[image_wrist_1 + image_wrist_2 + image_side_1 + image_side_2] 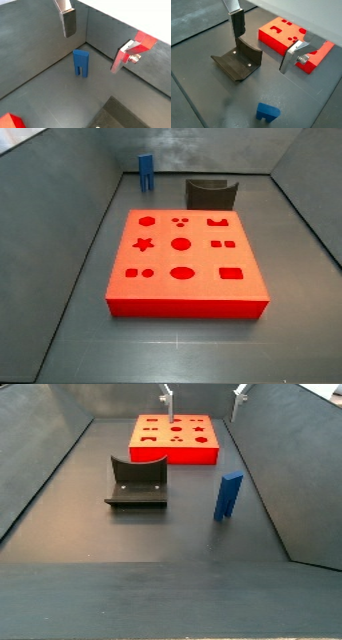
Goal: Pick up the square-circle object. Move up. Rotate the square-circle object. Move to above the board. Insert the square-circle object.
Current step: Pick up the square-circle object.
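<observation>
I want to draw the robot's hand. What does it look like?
The gripper has two flat silver metal fingers, like little plates. In both wrist views, one finger is a long strip with a dark pad on it. Another finger is a bent silver plate with a small round bolt. No cables, writing or arm covers show in these pictures.

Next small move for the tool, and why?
Probably lower the tool toward the peg and centre on it. The peg stands upright on the floor, untouched; the fingers are spread and empty high up and to one side of it, away from the board.
</observation>
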